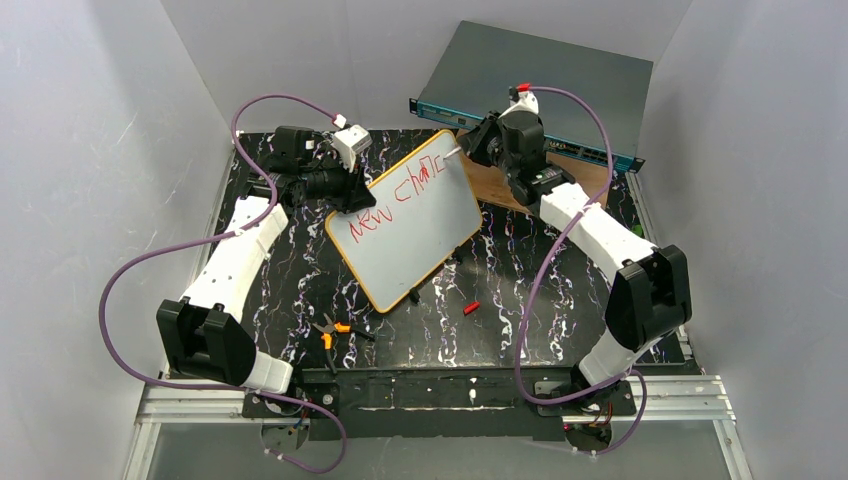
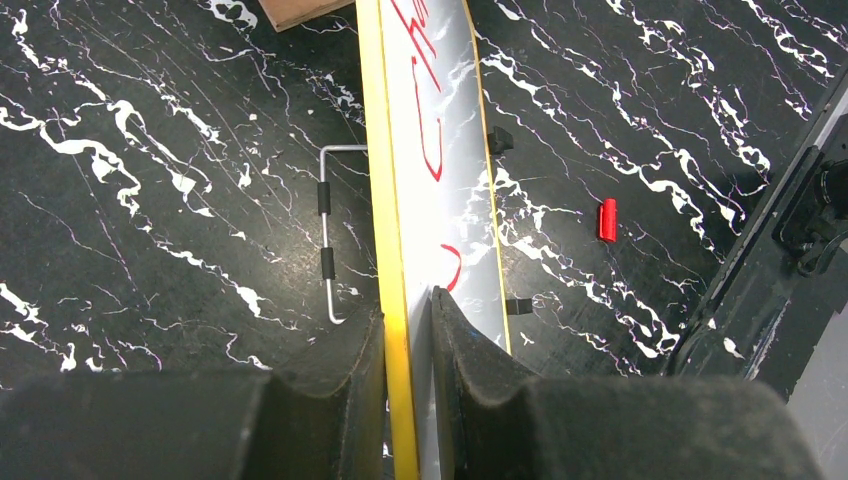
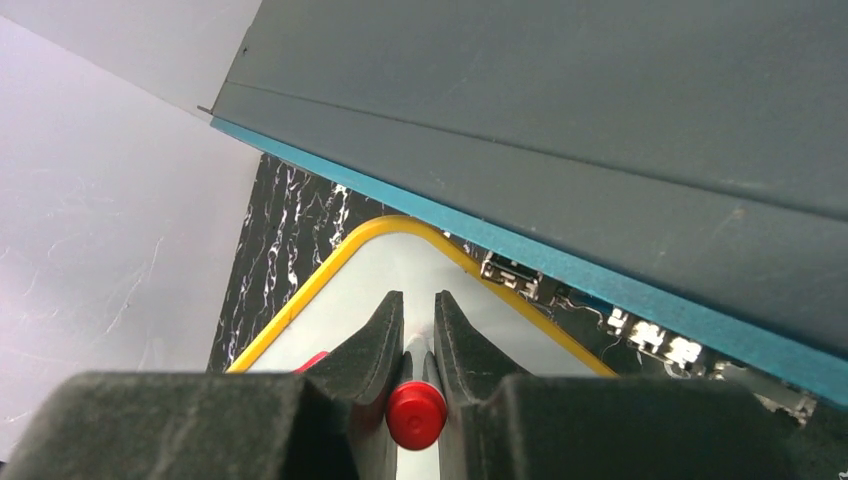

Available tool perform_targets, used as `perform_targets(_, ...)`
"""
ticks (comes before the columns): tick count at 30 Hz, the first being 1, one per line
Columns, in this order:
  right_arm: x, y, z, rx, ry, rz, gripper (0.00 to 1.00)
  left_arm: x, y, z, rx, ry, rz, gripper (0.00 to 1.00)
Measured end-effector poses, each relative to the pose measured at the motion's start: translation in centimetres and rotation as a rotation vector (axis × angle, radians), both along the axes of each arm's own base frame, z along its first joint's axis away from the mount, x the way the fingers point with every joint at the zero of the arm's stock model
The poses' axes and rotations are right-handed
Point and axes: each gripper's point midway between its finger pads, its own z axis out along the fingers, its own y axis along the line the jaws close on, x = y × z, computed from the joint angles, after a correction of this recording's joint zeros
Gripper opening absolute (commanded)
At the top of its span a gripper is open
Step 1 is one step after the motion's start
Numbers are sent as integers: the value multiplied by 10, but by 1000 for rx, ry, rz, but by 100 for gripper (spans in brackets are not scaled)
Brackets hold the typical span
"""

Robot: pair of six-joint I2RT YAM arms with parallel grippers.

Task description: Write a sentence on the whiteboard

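1. So, closest to the arm bases, a pair of orange-handled pliers (image 1: 331,330) lies on the black marbled tabletop (image 1: 300,290). A small red cap (image 1: 471,307) sits off to its right, well apart.
2. Middle of the tabletop is the whiteboard (image 1: 420,235) with a yellow-orange rim. It's propped up at a tilt, with little black feet (image 1: 413,297) along its near long edge. A bent wire stand (image 2: 325,230) shows behind it in the left wrist view.
3. Left jaws are pinched narrow onto the whiteboard's left end, one finger on each face and the rim running between them.
4. Red writing (image 1: 395,198) runs along the upper part of the whiteboard. It reads something like "new chanc", pretty scrawly.
5. Right jaws are closed on a marker (image 3: 416,415), its red butt end poking out between the fingers. The tip is up at the whiteboard's far right corner, right by the last letter. Can't tell if it's actually touching.
6. Behind that, a brown wooden board (image 1: 495,182) lies under the right arm. Furthest back is a flat grey box (image 1: 540,80) with a blue front edge.
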Motion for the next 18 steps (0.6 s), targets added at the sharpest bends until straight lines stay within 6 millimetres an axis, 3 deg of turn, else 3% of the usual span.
perform_targets(18,14,-5,8,-1,-8,-31,1,0,0,0,3,2,2,0)
